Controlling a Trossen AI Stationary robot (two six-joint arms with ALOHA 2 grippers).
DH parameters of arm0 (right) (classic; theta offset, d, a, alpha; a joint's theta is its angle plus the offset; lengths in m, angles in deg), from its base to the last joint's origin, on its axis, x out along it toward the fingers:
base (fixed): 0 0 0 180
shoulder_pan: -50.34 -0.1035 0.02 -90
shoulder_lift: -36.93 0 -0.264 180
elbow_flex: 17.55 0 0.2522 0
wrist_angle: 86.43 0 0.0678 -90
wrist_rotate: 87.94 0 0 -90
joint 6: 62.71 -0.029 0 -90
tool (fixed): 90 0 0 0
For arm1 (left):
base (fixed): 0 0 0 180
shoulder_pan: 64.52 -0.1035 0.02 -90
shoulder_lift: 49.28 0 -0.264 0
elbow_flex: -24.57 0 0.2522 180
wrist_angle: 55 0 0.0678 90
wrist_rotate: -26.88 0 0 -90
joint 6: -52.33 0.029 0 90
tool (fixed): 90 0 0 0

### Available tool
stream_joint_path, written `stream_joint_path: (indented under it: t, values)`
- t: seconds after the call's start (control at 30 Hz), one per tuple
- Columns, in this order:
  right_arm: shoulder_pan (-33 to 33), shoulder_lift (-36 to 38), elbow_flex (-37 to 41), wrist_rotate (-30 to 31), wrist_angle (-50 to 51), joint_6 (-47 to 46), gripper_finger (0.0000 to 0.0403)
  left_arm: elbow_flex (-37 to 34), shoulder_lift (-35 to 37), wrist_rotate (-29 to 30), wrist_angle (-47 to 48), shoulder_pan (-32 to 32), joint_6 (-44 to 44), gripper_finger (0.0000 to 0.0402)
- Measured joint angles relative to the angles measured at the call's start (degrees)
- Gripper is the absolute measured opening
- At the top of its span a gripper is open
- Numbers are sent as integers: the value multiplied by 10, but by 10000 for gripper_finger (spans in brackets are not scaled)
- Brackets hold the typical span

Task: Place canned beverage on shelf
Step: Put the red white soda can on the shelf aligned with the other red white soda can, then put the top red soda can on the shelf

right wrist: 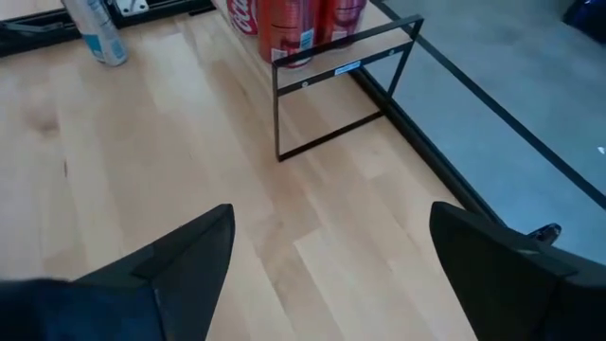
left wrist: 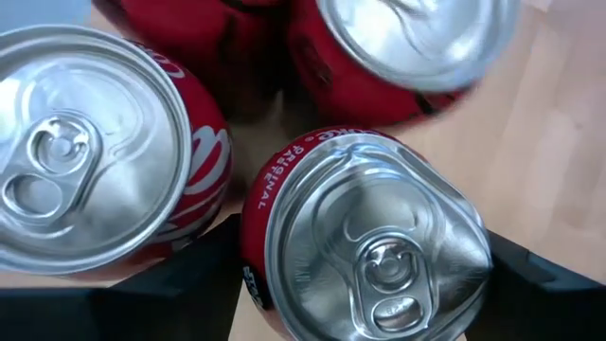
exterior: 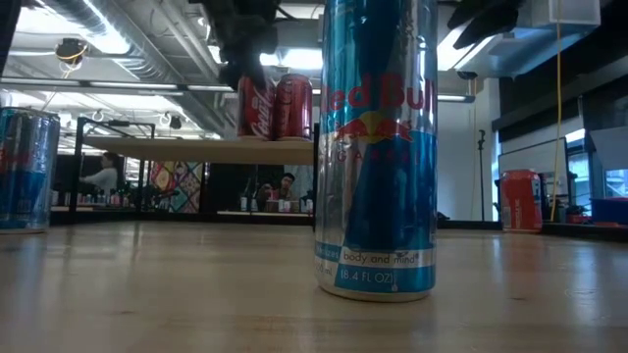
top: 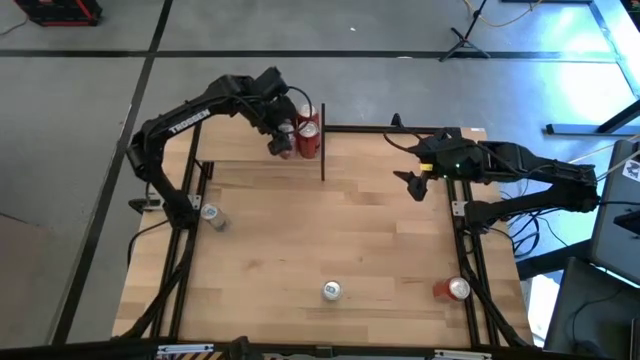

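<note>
The shelf (top: 235, 148) is a small raised wooden board at the table's far edge, left of the middle. Three other red cola cans (left wrist: 85, 161) (left wrist: 407, 57) stand on it. A fourth red can (left wrist: 369, 237), its top dented, sits between the fingers of my left gripper (top: 283, 138), which comes down over the shelf. In the low view the cans (exterior: 292, 103) show on the shelf (exterior: 196, 149) under the dark gripper. My right gripper (right wrist: 327, 275) hangs open over the table's far right part (top: 412, 185), holding nothing. My left gripper has the dented red can between its two fingers (left wrist: 204, 270), which lie against opposite sides of the can's upper wall (left wrist: 254, 260). The fingers come from above, slanting down. The can stays upright, close beside the three others. I cannot tell whether its base rests on the shelf.
A tall blue-and-silver can (top: 331, 291) stands near the front edge, filling the low view (exterior: 378, 147). Another blue-and-silver can (top: 210, 214) stands at the left, and a red can (top: 455, 289) at the near right. The shelf's black post (top: 323, 155) rises at its right end.
</note>
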Motion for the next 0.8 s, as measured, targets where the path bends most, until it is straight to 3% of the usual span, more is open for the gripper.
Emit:
stream_joint_path:
  t: [0.3,0.47,0.8]
  values:
    - [0,0,0,5,4,0,347,-1,-1,-5,-4,-6,11,365]
    - [0,0,0,5,4,13,347,8,-2,-5,5,-6,11,374]
    - [0,0,0,34,5,31,347,135,4,16,84,-1,-21,377]
